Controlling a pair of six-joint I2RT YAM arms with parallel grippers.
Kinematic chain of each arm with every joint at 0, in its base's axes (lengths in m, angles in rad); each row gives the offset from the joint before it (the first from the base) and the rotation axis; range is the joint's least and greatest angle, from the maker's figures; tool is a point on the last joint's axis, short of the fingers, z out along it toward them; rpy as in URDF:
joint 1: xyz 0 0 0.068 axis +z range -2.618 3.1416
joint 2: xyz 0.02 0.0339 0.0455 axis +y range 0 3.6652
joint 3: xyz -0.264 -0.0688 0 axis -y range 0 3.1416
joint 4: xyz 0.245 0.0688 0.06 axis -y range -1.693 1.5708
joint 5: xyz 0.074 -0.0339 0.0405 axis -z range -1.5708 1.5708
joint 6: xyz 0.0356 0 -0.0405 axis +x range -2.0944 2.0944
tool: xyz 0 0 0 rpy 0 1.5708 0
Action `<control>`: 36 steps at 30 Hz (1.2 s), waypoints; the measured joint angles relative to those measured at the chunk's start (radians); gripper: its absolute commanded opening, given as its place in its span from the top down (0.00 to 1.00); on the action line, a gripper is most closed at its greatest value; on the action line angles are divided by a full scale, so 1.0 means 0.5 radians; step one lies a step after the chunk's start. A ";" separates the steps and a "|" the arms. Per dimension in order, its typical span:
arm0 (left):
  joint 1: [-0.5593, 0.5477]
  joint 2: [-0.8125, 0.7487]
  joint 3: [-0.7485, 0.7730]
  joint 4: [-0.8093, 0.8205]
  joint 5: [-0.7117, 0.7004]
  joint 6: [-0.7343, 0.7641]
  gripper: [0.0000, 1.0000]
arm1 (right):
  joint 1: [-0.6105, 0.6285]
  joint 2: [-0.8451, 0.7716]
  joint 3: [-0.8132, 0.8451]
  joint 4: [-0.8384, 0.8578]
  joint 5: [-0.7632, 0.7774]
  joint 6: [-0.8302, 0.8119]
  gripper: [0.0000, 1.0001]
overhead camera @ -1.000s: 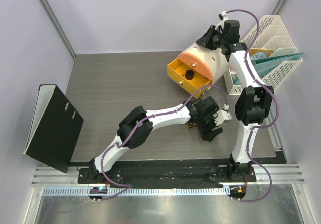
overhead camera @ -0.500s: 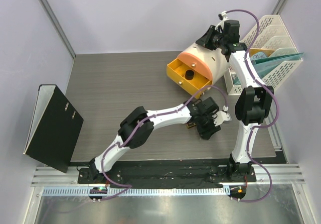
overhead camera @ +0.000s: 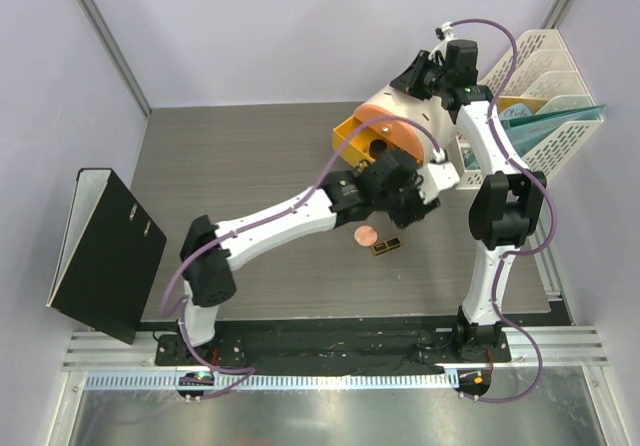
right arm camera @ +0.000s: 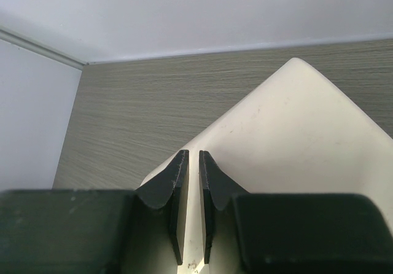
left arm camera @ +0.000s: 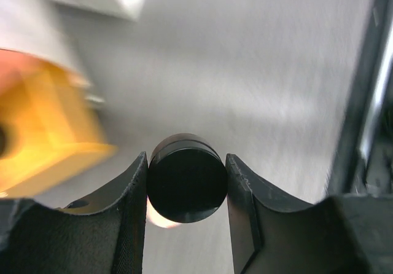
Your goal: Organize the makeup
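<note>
Clamping a black round jar (left arm camera: 186, 185) between the fingers of my left gripper (left arm camera: 186, 160), I have the open yellow drawer (left arm camera: 46, 133) at ten o'clock. Seen from overhead, a pink compact (overhead camera: 365, 234) and a black-gold lipstick (overhead camera: 386, 246) lie on the table (overhead camera: 230, 166) at seven o'clock from that gripper. My right gripper (right arm camera: 191, 160) is nearly shut at the top of the cream box (right arm camera: 295, 139).

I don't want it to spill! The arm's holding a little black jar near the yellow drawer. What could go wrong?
The black jar is round and only pinched at its sides by the left gripper, so it might slip out. The yellow drawer already holds a second jar; dropping this one could knock it.
</note>
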 measured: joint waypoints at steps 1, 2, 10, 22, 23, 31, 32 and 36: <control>0.016 -0.066 -0.005 0.053 -0.049 -0.014 1.00 | 0.000 -0.001 -0.001 -0.001 0.001 0.000 0.81; 0.037 -0.125 -0.010 0.115 -0.098 -0.043 1.00 | 0.000 -0.001 -0.001 -0.002 0.001 0.000 0.81; 0.340 -0.106 0.198 0.368 -0.411 -0.258 1.00 | 0.000 -0.002 -0.003 -0.001 0.001 0.000 0.81; 0.526 0.364 0.449 0.262 -0.504 -0.531 0.61 | 0.000 -0.050 -0.072 0.021 -0.001 0.000 0.81; 0.520 0.380 0.464 0.242 -0.502 -0.539 0.46 | 0.000 -0.051 -0.072 0.022 -0.001 0.000 0.81; 0.510 0.406 0.544 0.201 -0.482 -0.565 0.13 | 0.000 -0.053 -0.075 0.021 -0.002 0.000 0.81; 0.510 0.405 0.544 0.204 -0.482 -0.565 0.12 | 0.000 -0.053 -0.075 0.021 -0.002 0.000 0.81; 0.510 0.372 0.494 0.240 -0.483 -0.564 0.12 | 0.000 -0.053 -0.076 0.021 -0.003 0.000 0.81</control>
